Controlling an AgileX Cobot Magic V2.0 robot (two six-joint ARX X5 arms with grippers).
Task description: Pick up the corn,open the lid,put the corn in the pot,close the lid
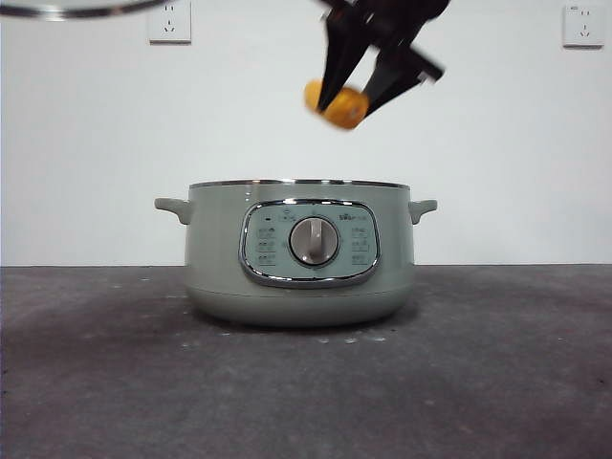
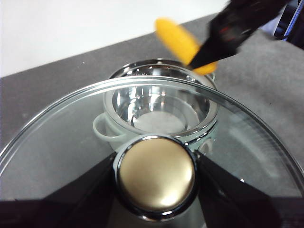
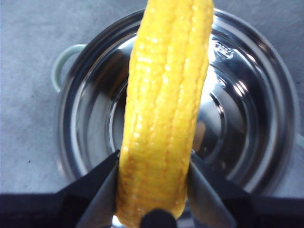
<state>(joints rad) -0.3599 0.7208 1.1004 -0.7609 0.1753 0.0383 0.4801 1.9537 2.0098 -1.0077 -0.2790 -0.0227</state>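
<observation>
The sage-green pot (image 1: 301,253) stands uncovered in the middle of the table, its steel inside (image 3: 247,118) bare. Above its right half hangs the yellow corn (image 1: 341,105), with my right gripper (image 1: 352,96) shut on it. In the right wrist view the corn (image 3: 166,109) runs lengthwise over the pot's opening, a jaw pressed on each side. My left gripper (image 2: 156,166) is shut on the lid's knob (image 2: 156,173) and holds the glass lid (image 2: 71,137) high and to the left of the pot. Only the lid's rim (image 1: 76,10) shows in the front view.
Dark grey tabletop (image 1: 96,382) spreads around the pot. A white wall with two sockets (image 1: 169,21) stands behind. The pot's side handles (image 1: 172,207) jut out left and right. Its control panel with a silver dial (image 1: 314,241) faces the front.
</observation>
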